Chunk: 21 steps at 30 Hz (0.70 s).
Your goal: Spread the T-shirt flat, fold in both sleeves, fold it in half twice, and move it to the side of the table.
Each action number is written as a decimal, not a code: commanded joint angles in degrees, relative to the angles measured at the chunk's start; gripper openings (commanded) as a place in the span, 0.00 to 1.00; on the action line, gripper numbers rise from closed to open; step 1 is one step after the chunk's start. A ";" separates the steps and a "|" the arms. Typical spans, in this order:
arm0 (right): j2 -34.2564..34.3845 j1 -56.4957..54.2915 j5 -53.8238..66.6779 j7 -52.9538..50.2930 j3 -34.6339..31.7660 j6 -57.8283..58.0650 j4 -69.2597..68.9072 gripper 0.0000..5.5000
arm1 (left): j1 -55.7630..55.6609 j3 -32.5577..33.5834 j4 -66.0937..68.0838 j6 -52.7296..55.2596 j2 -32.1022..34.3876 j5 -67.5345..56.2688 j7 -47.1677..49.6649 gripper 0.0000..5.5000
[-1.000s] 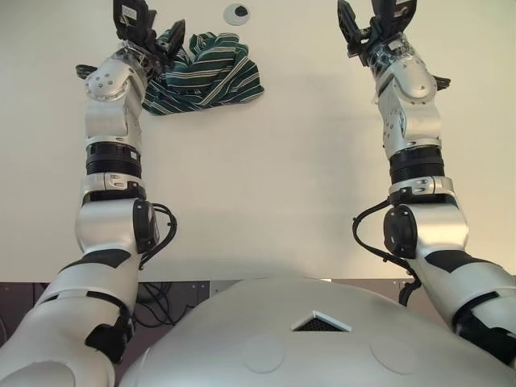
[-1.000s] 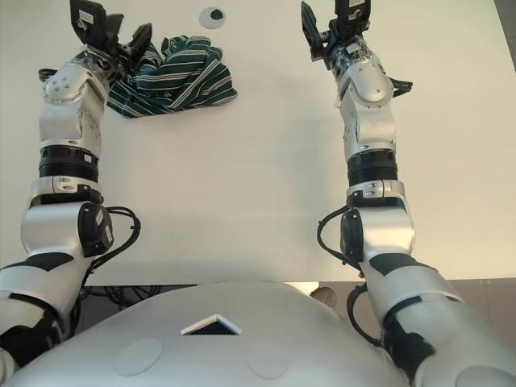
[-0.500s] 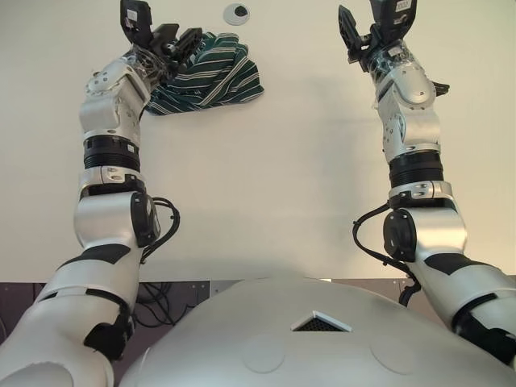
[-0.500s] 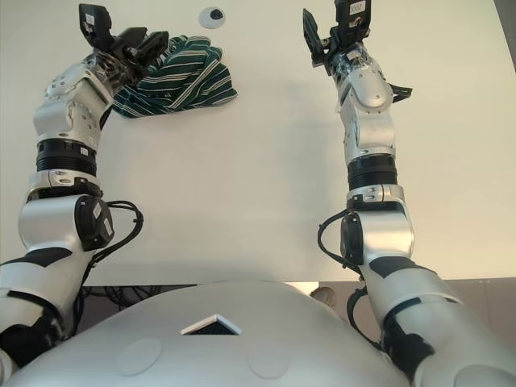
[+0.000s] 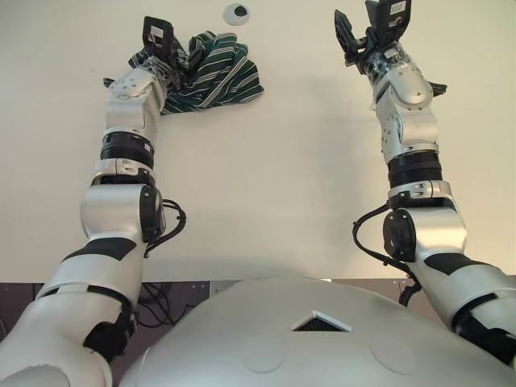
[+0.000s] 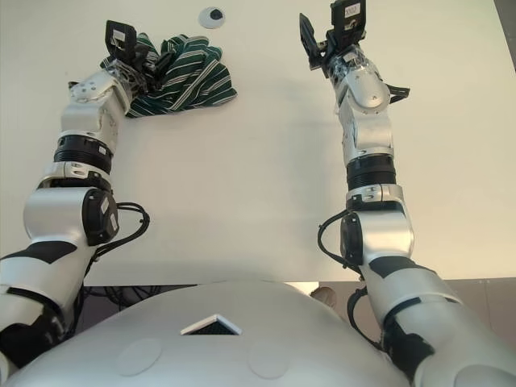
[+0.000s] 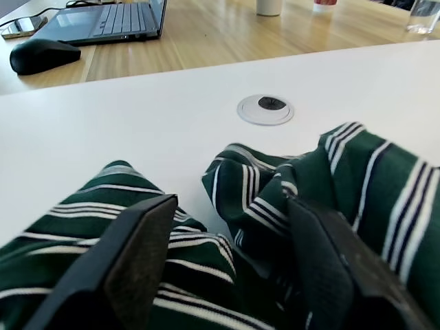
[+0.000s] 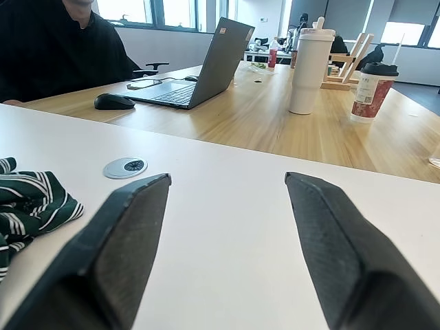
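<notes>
**Q:** Where lies the T-shirt [image 5: 214, 76]?
**A:** Crumpled on the table [image 5: 266, 177], just robot-side and left of the cable grommet [image 5: 237, 12].
**Q:** The grippers?
**A:** Left gripper [image 7: 230, 240]: half open, fingers [image 7: 137, 254] astride a shirt fold. Right gripper [image 8: 227, 227]: half open, empty, right of the grommet.

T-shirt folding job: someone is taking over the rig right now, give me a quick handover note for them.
Left pincer: open, fingers at the bunched cloth, nothing gripped.
Right pincer: open, over the table, apart from the shirt.
T-shirt: crumpled heap at the table's far left, near the round cable port.
Done: nothing.
Left: spread flat, fold both sleeves, halve twice, move aside.
</notes>
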 commanded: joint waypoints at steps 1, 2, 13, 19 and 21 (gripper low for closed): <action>-0.09 -1.28 -0.59 0.31 0.47 0.77 0.56 0.56 | -0.52 -0.88 2.85 -0.23 0.04 1.65 0.08 0.52; -0.12 -1.29 -0.60 0.31 0.49 0.81 0.58 0.56 | -0.33 -0.99 3.37 0.05 -0.02 1.80 -0.38 0.52; -0.49 -1.02 -0.32 0.28 0.32 1.04 0.36 0.56 | 4.76 -4.22 -1.02 7.95 -3.09 1.00 -10.12 0.52; -0.58 -0.13 -0.31 -0.04 0.26 1.54 -0.78 0.56 | 14.28 -4.69 -19.08 22.51 -4.45 -3.15 -10.38 0.52; -0.65 0.52 -0.24 -0.30 0.06 1.70 -1.47 0.56 | 19.61 -5.77 -28.73 28.20 -5.04 -4.55 -9.79 0.48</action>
